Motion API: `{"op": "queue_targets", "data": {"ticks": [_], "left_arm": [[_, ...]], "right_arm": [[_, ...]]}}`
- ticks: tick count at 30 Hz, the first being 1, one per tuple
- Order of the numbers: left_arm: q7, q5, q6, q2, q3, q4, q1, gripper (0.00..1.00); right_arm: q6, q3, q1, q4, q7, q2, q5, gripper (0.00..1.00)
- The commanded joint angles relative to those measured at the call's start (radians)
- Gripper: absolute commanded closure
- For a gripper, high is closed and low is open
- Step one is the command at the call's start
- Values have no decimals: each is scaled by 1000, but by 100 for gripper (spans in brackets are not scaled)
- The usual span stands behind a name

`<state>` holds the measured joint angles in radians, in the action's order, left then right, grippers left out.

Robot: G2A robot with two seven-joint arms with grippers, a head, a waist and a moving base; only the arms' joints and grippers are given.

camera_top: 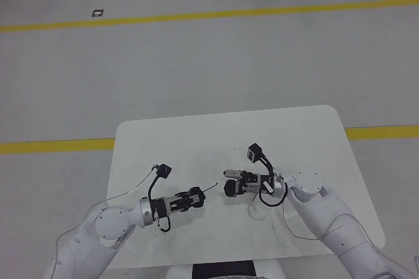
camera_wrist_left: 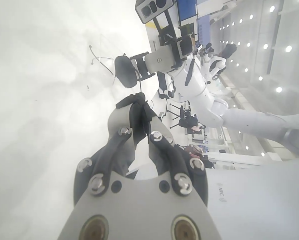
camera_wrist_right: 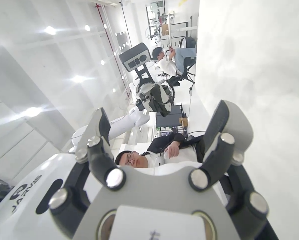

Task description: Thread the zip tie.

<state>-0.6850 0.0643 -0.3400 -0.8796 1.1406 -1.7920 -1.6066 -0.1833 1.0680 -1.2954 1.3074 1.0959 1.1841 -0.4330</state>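
Left gripper [camera_wrist_left: 137,102] pinched the black zip tie [camera_top: 210,187] above the counter [camera_top: 300,132]; right gripper [camera_wrist_right: 162,112] stood wide open, facing it.

My top camera sits high on the robot and looks steeply down, far enough back that nearly all of the table [camera_top: 195,139] fits in the lower part of the frame, with the floor [camera_top: 209,63] across the upper part. Each wrist camera rides close behind its own gripper and looks out along it, rolled sideways so the tabletop stands like a wall, with the left gripper [camera_wrist_left: 138,101] and the right gripper [camera_wrist_right: 162,112] large in the foreground. The two wrist cameras face each other, so each shows me the other gripper farther off, and the top view takes in both over mid-table.
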Motion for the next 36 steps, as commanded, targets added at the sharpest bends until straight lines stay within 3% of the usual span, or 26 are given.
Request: {"op": "queue_targets", "data": {"ticks": [1, 5, 11, 23, 36], "left_arm": [[0, 0, 0, 0, 0, 0, 0, 100], [4, -3, 4, -2, -10, 4, 1, 100], [-73, 58, 0, 2, -7, 20, 2, 100], [-145, 151, 0, 0, 19, 47, -5, 100], [-128, 151, 0, -4, 7, 50, 0, 100]], "right_arm": [[0, 0, 0, 0, 0, 0, 0, 0], [-5, -2, -13, 14, -22, -1, 0, 0], [-37, -11, -5, -3, 10, -1, -10, 0], [-86, -56, 32, -65, 53, 10, -42, 0], [-90, -60, 24, -51, 26, 10, -33, 0]]}}
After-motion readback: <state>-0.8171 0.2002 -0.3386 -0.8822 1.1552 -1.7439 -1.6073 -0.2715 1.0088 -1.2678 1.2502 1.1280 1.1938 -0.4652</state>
